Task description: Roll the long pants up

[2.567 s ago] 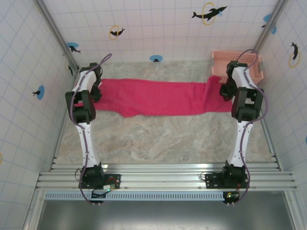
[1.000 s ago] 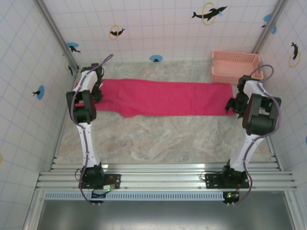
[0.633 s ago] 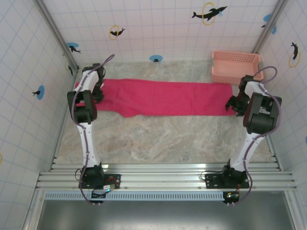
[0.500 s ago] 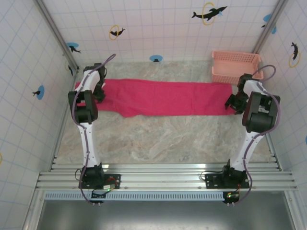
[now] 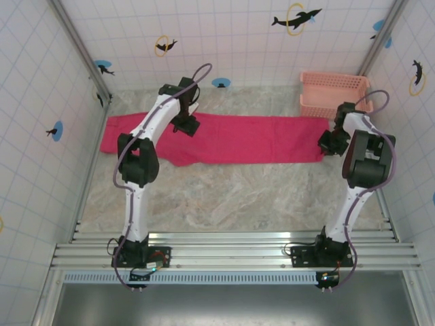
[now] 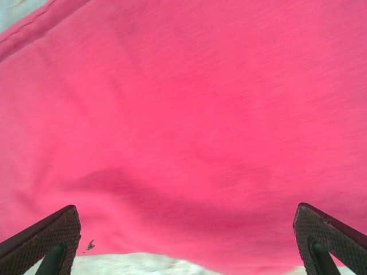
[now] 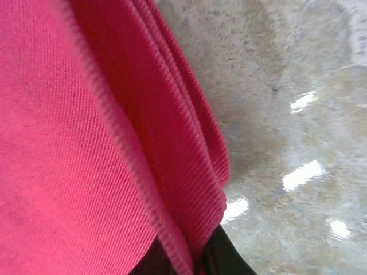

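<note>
The long pants [image 5: 238,139] lie flat in a magenta-red strip across the far half of the table, running left to right. My left gripper [image 5: 185,126] hovers over their upper edge left of centre. In the left wrist view its dark fingers [image 6: 54,235] stand wide apart at the bottom corners, with nothing between them but the cloth [image 6: 183,114] below. My right gripper [image 5: 329,144] is at the right end of the strip. In the right wrist view its jaws [image 7: 192,260] pinch the stitched hem layers [image 7: 172,160] of the pants.
A pale pink latticed basket [image 5: 336,95] stands at the back right corner, just behind the right arm. Tiled walls close in the sides and back. Bare marbled tabletop [image 5: 224,197] stretches in front of the pants.
The left arm swung from the pants' left end rightward to their upper middle, leaving that end uncovered. The right gripper has closed on the hem at the right end.
</note>
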`<action>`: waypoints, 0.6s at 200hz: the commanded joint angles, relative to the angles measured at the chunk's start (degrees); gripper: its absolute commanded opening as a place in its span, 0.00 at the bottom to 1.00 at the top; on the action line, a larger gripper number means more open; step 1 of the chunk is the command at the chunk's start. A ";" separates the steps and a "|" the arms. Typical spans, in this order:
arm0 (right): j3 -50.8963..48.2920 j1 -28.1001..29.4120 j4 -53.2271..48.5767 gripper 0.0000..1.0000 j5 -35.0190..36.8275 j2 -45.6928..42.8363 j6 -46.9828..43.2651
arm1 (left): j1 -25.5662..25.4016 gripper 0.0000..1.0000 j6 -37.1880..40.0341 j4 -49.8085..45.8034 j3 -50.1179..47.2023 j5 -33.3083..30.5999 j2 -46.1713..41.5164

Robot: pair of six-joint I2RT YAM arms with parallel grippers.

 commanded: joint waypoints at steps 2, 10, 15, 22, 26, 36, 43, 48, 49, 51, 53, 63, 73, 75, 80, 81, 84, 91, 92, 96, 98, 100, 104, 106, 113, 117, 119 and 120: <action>0.24 -2.31 1.81 0.00 0.70 -7.17 -1.46 | -1.64 0.98 -9.44 -0.58 3.39 9.56 4.37; 0.39 -3.22 1.38 0.00 0.42 -7.98 -1.96 | -3.16 0.97 -10.51 -1.36 6.02 10.39 7.76; 0.68 -3.79 1.06 0.00 -0.25 -8.30 -2.33 | -4.10 0.98 -11.04 -1.85 7.81 10.57 9.37; 1.14 -4.62 0.35 0.00 -1.20 -8.62 -2.87 | -5.38 0.97 -11.64 -2.43 9.81 10.91 11.30; 1.28 -5.09 0.22 0.00 -1.69 -8.80 -3.14 | -5.89 0.97 -12.18 -2.54 10.53 11.21 12.19; 1.32 -6.04 0.04 0.00 -2.59 -9.40 -4.18 | -7.37 0.97 -13.99 -2.03 10.99 12.45 13.76; 1.45 -6.56 -0.32 0.00 -2.28 -9.85 -4.94 | -8.23 0.97 -15.29 -1.61 11.01 14.04 14.72; 1.41 -6.98 -0.37 0.00 -2.33 -10.20 -5.50 | -8.88 0.97 -16.07 -1.38 11.12 15.20 15.28; 1.39 -7.10 -0.39 0.00 -2.42 -10.28 -5.64 | -9.01 0.97 -16.28 -1.35 11.13 15.38 15.41; 1.38 -7.26 -0.41 0.00 -2.55 -10.38 -5.85 | -9.28 0.97 -16.48 -1.33 11.25 15.59 15.63; 1.44 -7.46 -0.41 0.00 -2.74 -10.47 -6.08 | -9.53 0.97 -16.71 -1.28 11.26 15.84 15.81; 1.91 -8.31 -0.89 0.00 -3.31 -10.72 -7.08 | -11.04 0.97 -17.61 -1.24 11.24 15.78 16.56; 2.37 -9.29 -1.01 0.00 -4.44 -11.26 -8.08 | -12.43 0.98 -18.01 -1.92 11.61 15.69 17.27; 2.52 -9.48 -1.00 0.00 -4.57 -11.37 -8.37 | -12.73 0.98 -18.10 -2.18 11.76 15.55 17.45; 3.02 -9.83 -1.27 0.00 -4.66 -11.61 -8.86 | -13.39 0.98 -18.54 -2.71 11.90 15.19 17.69; 3.12 -9.98 -1.37 0.00 -4.69 -11.68 -8.99 | -13.46 0.98 -18.66 -2.81 11.88 15.16 17.72; 3.46 -10.19 -1.48 0.00 -4.63 -11.86 -9.19 | -13.59 0.98 -18.89 -2.94 11.79 15.03 17.85; 4.21 -10.78 -1.54 0.00 -5.19 -12.25 -9.83 | -13.61 0.97 -19.49 -3.00 11.43 15.33 17.92; 4.33 -10.90 -1.64 0.00 -5.30 -12.27 -9.91 | -14.63 0.97 -19.62 -2.95 11.38 15.41 17.88; 5.05 -11.13 -1.97 0.00 -5.40 -12.41 -10.33 | -15.83 0.98 -19.86 -2.80 11.17 15.66 17.77; 5.46 -11.23 -2.16 0.00 -5.61 -12.45 -10.45 | -16.11 0.97 -20.10 -2.75 11.00 15.83 17.75; 5.84 -11.33 -2.43 0.00 -5.66 -12.43 -10.57 | -16.40 0.98 -20.27 -2.67 10.91 16.12 17.79; 6.70 -11.52 -2.74 0.00 -6.12 -12.54 -10.94 | -16.92 0.98 -20.78 -2.65 10.93 16.66 17.73; 7.12 -11.60 -2.82 0.00 -6.31 -12.52 -11.02 | -17.11 0.98 -21.04 -2.65 11.00 16.96 17.74; 8.83 -11.70 -3.46 0.00 -7.31 -12.55 -11.85 | -17.99 0.98 -21.97 -2.35 11.19 18.78 17.88; 9.96 -11.58 -4.09 0.00 -7.97 -12.40 -12.24 | -18.44 0.97 -22.70 -2.20 11.35 19.76 17.92; 10.55 -11.55 -4.39 0.00 -8.20 -12.33 -12.27 | -18.67 0.97 -23.14 -2.07 11.37 20.17 17.90; 10.79 -11.54 -4.46 0.00 -8.34 -12.31 -12.27 | -18.83 0.97 -23.33 -2.01 11.39 20.42 17.91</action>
